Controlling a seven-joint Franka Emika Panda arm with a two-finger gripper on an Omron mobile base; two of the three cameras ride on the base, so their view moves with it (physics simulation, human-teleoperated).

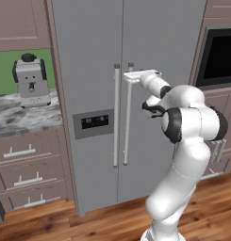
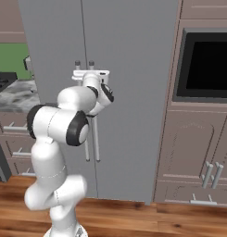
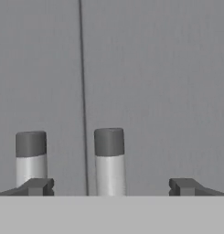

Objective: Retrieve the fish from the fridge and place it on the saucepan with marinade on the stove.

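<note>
gripper [image 3: 109, 187] jaws wide, holding nothing, straddling right handle [image 3: 109, 160] | fridge [image 1: 93, 47] doors closed | left base view adds coffee machine [image 1: 30, 81] at 9 o'clock | right base view: oven [image 2: 210, 60] at 3 o'clock

fridge [image 1: 88, 47] centre | coffee machine [image 1: 31, 81] on counter [image 1: 22, 115] left | wall oven [image 1: 219, 59] right

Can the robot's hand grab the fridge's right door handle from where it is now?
Probably yes. The open gripper sits right at the top of the right handle, one of its fingers on each side, and nothing blocks it. The fridge doors are shut.
</note>
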